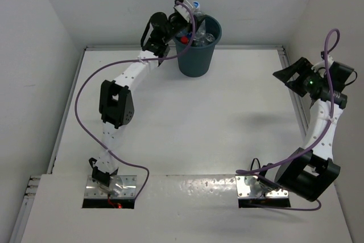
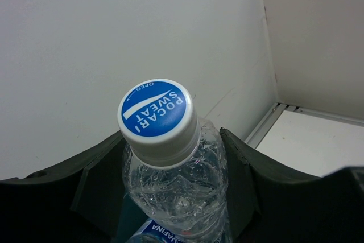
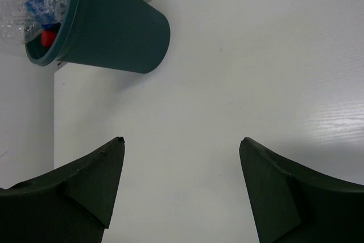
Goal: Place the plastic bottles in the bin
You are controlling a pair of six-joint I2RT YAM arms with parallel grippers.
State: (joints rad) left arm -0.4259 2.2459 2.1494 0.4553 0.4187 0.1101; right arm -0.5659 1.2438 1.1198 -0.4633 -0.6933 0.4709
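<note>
Holding: we have the left pincer (image 2: 172, 140) pinching a clear Pocari Sweat bottle (image 2: 177, 189), one finger against each side of its crumpled body, just below the neck.
Cap: the blue and white cap (image 2: 154, 111) stands out beyond our fingertips, and its lettering is readable in the left wrist view.
Under the held bottle: a blue label ending in "AFINA" (image 2: 160, 233) shows just below it, between the same fingers; we cannot tell whether the two touch.
Bin: the dark teal bin (image 1: 197, 60) stands upright on the white table (image 1: 216, 118), directly beneath the left pincer (image 1: 183, 16), whose bottle hangs over the opening.
Inside the bin: clear plastic bottles (image 1: 205, 38) lie piled below the left pincer; a red cap (image 3: 48, 38) shows among them.
Right pincer: our right pincer (image 3: 182, 143) is spread wide, with nothing between its fingers and only bare table beneath.
Bin from the right pincer: well apart, ahead and off to its left (image 3: 114, 32).
Cable: a purple cable (image 1: 79, 101) loops out beside the left arm, behind its pincer.
</note>
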